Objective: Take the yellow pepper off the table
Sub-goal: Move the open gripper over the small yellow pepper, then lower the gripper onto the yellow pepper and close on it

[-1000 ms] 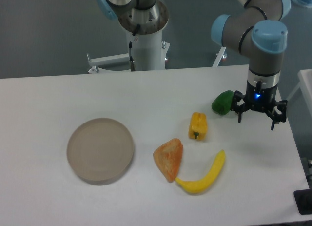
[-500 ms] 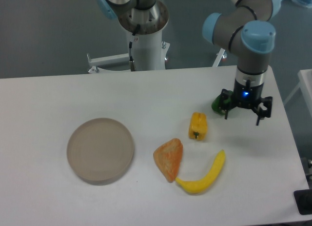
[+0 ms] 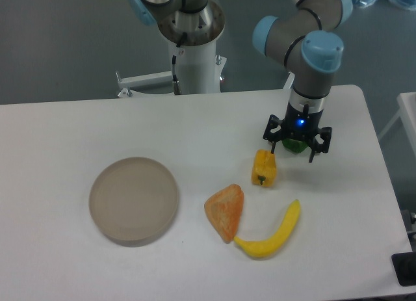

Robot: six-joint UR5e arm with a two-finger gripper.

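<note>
Black gripper (image 3: 293, 149) spread wide, holding nothing.

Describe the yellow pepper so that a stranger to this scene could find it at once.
On the white table, look right of the round plate, just below the gripper. The yellow pepper is small and blocky, unlike the long curved banana, the orange wedge and the green pepper.
</note>
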